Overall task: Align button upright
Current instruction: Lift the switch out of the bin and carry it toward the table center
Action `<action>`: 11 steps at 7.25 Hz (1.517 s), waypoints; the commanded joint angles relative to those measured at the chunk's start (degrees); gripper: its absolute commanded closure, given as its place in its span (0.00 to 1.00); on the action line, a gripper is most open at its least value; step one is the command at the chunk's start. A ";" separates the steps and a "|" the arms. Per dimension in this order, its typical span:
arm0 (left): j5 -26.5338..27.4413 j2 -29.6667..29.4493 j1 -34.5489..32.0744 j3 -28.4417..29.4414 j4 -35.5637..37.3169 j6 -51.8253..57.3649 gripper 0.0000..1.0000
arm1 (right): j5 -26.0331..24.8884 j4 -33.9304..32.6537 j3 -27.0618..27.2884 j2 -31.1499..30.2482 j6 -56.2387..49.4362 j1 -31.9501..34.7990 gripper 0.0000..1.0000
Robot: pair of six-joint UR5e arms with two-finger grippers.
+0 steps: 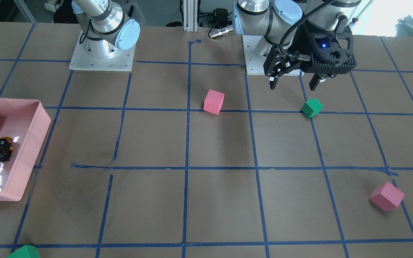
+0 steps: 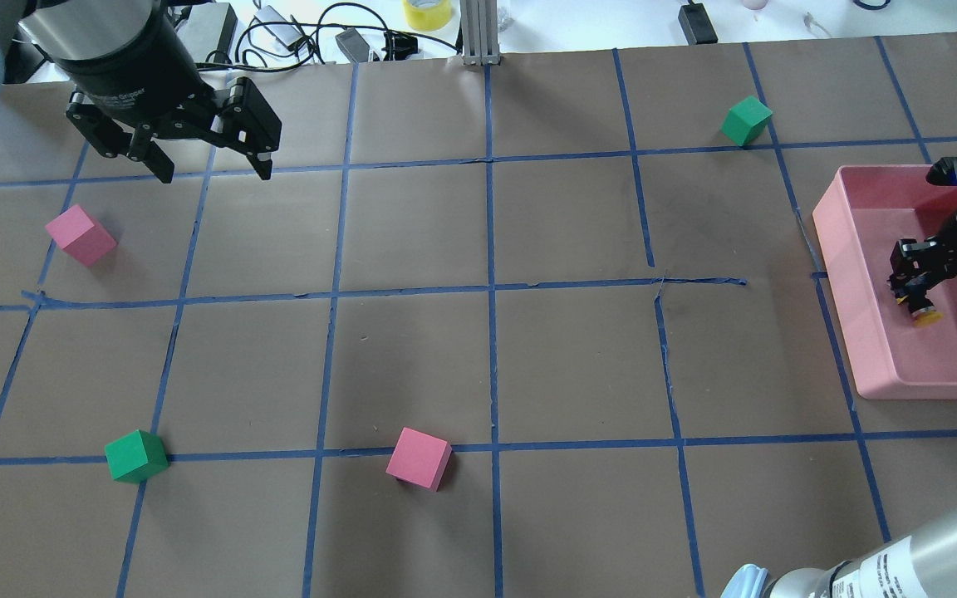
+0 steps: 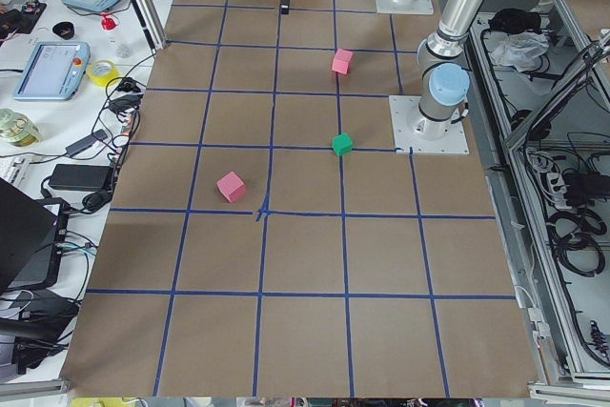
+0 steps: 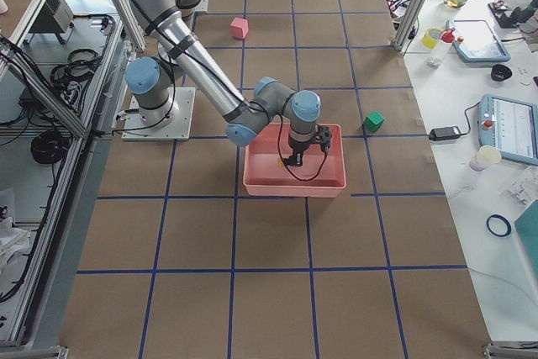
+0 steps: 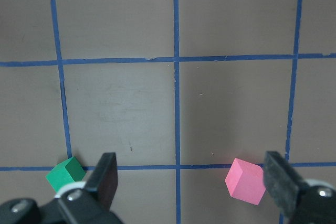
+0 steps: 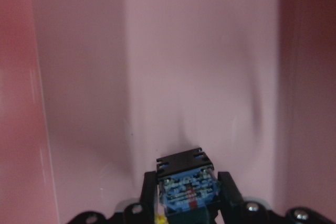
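Right gripper (image 2: 917,299) inside the pink tray (image 2: 836,232), 2 fingers (image 6: 228,187) pinching the button (image 6: 186,184) by its body: likely light, rigid, slippery. Left gripper (image 2: 214,173) well apart from the tray, jaws spread.

A brown paper-covered tabletop (image 2: 412,365), gridded with blue tape lines (image 2: 491,249), fills the room's middle. White side benches (image 4: 471,81) carry blue-cased tablets (image 3: 52,71) and black cables (image 3: 95,140) — silvery aluminium frame posts (image 2: 478,37) rise alongside, under bright window glare (image 1: 378,18).
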 commanded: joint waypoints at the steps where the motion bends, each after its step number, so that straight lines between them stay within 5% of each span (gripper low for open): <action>1: 0.00 0.00 0.06 0.06 0.00 0.04 0.00 | 0.24 1.28 -1.77 -1.48 -0.67 0.00 1.00; 4: 0.00 0.00 0.06 0.15 0.09 0.04 0.00 | 1.12 7.60 -6.15 -4.82 0.12 0.52 1.00; 6: 0.00 0.00 0.06 0.15 0.00 0.04 0.00 | 1.29 16.62 -14.12 -6.50 2.04 3.23 1.00; 8: 0.09 0.00 0.06 0.15 0.00 0.21 0.00 | 1.12 23.66 -20.38 -7.90 7.54 9.98 1.00; 11: 0.09 0.09 0.06 0.15 0.00 0.21 0.00 | 1.03 24.32 -20.76 -8.00 27.99 27.89 1.00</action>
